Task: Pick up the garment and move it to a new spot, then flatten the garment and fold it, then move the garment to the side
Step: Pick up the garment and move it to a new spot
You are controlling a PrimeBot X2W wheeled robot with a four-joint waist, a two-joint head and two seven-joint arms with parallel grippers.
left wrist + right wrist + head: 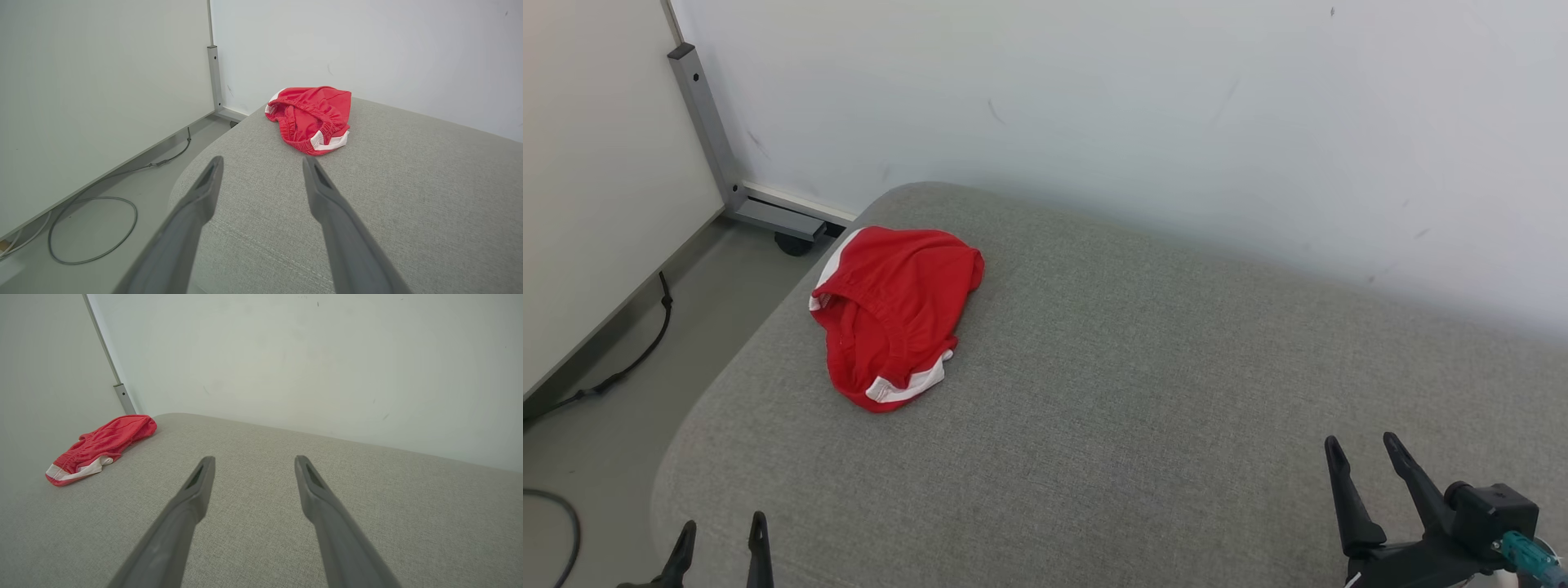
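At the far left stands a pale, smooth partition panel [596,204]. Below it is a grey floor [621,425] with a thin black cable [629,367] trailing across. A grey metal post [707,122] rises in the corner, and its foot carries a small dark caster [792,242].

The left claw [724,539] is low at the near left edge with its two dark fingers spread apart and nothing between them.

Ahead of it, well apart, lies the crumpled red fabric garment with white trim and a gathered elastic waistband [894,318]. It looks like a pair of shorts. It rests near the far left corner of the broad grey woven-fabric cushion [1143,392], close to the rounded edge.

I judge the cloth to be light, limp and not fragile. It will sag and bunch when lifted, so a single pinch would leave it hanging in a clump. The elastic waistband, which faces the robot, looks like the firmest place to pinch. Taking it at two separated points would help spread it afterwards.

The cushion is textured and probably yielding, so the fingers can press down a little to catch a fold. Its weave may drag on the cloth during smoothing.

The right claw [1362,447] is at the near right, also spread wide and empty, far from the garment. Behind everything runs a plain white wall with a few scuff marks [1176,98].
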